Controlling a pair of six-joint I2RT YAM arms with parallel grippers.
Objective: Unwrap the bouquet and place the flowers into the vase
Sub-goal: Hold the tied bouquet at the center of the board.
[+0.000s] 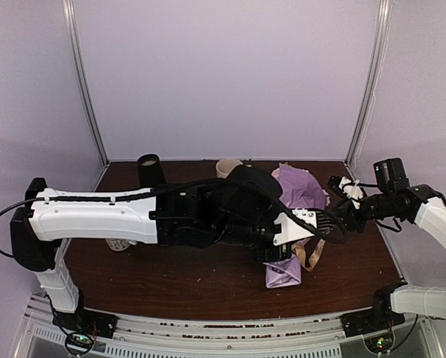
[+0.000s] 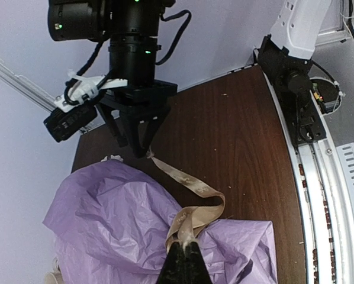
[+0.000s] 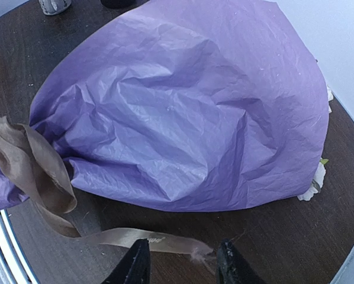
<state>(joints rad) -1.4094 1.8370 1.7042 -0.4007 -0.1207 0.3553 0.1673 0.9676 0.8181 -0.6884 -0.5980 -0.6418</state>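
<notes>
The bouquet (image 3: pixel 183 112) wears crinkled, faintly sheeny lilac paper, bound in a tan satin-like ribbon (image 3: pixel 38 171) with a soft gloss. The table (image 2: pixel 236 148) looks like dark wood-grain, smooth. The vase (image 1: pixel 150 170) is matt black.
</notes>
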